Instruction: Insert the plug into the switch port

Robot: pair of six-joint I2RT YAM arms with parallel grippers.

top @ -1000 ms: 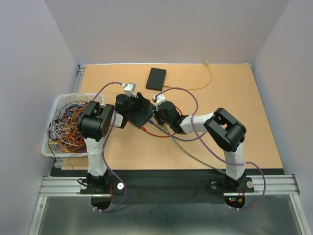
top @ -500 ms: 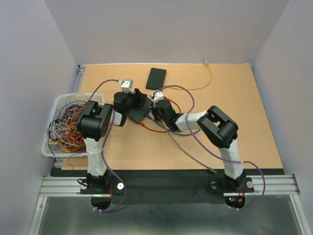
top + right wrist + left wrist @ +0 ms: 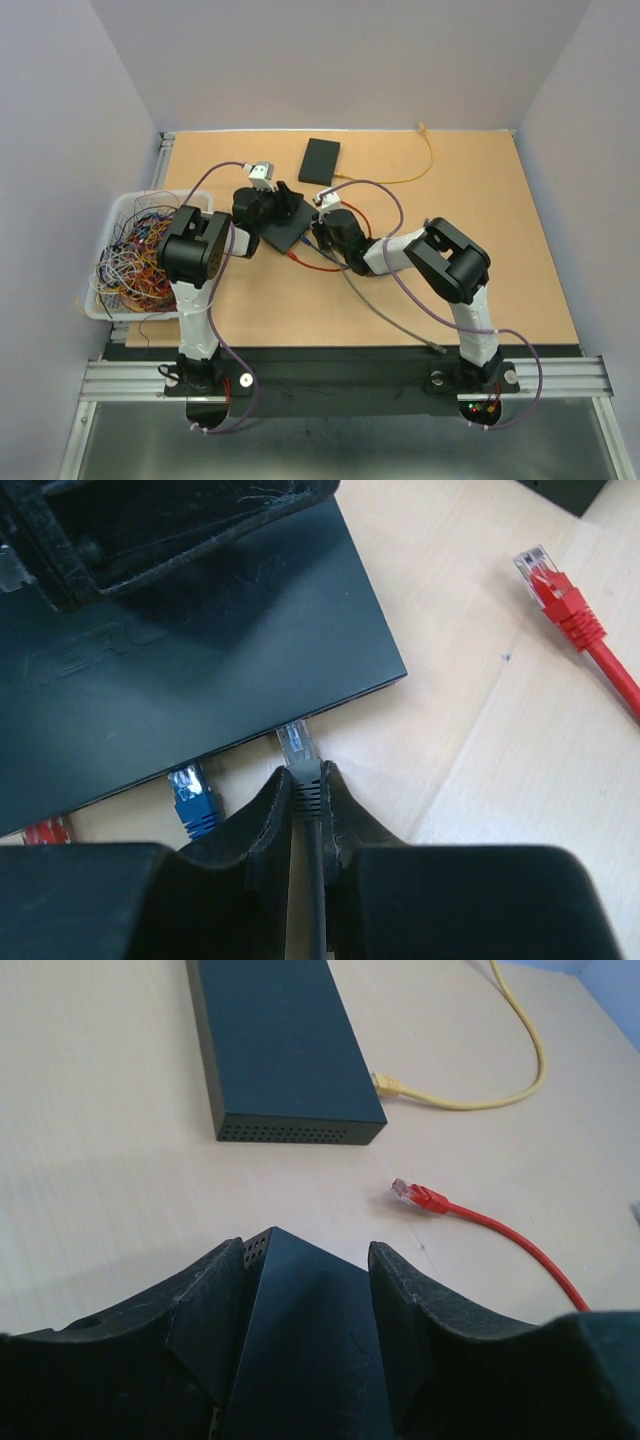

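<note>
The black switch (image 3: 200, 650) lies on the table, and my left gripper (image 3: 305, 1250) is part open at its far end (image 3: 300, 1330). My right gripper (image 3: 307, 775) is shut on the grey cable's plug (image 3: 297, 745). The plug's clear tip points at the switch's front edge and touches it, and most of the plug is still outside. A blue plug (image 3: 195, 790) and a red plug (image 3: 45, 830) sit in ports to its left. In the top view the switch (image 3: 290, 232) lies between the left gripper (image 3: 275, 205) and the right gripper (image 3: 322, 228).
A second black box (image 3: 270, 1040) with a yellow cable (image 3: 470, 1100) lies farther back. A loose red plug (image 3: 550, 585) lies to the right of the switch. A white basket (image 3: 150, 193) of tangled wires stands at the left edge. The grey cable (image 3: 390, 310) trails toward the near edge.
Over the last second both grippers and the switch have shifted a little toward the back of the table. The right gripper has closed in on the switch's front edge.
</note>
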